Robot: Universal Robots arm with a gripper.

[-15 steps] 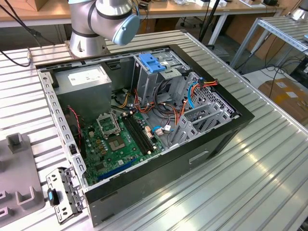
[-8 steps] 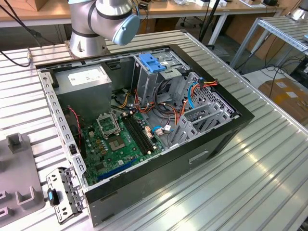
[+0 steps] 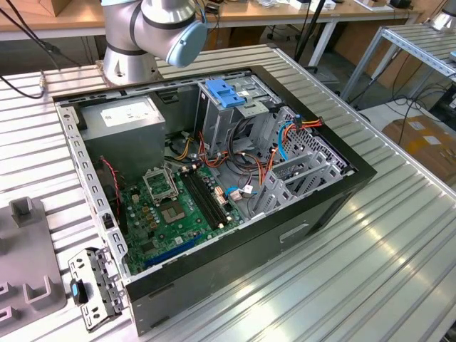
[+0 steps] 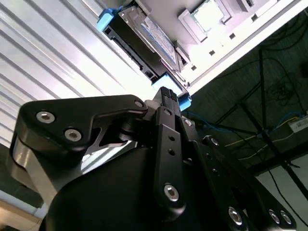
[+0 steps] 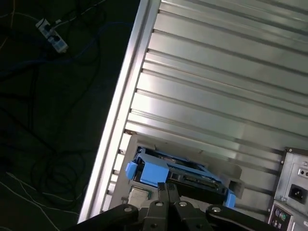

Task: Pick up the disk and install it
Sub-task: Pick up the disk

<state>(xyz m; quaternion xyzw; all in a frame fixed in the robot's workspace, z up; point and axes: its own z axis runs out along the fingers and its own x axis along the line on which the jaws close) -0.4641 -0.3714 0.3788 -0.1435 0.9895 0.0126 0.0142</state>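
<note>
- Standing on its long side close to one long edge of the ribbed metal surface (image 5: 216, 72), the disk (image 5: 185, 174) is a thin silver-metal slab framed by a blue plastic carrier (image 5: 144, 171).
- In the second wrist view its broad face carries a pale label with blue print, and its dark edge faces the camera.
- One disk shows in both wrist views, and two blue ends of the carrier stick out, one at each short side.
- One hand (image 5: 167, 186) hovers just beside the disk. Its two black fingertips are clenched together with nothing visible between them, and they do not grasp the disk.
- In the exterior view one open computer case (image 3: 320, 206) lies on the surface, with one blue bracket (image 3: 224, 92) on top of its metal cage.
- One arm (image 3: 153, 28) rises at the far edge of the surface, behind the case.
</note>
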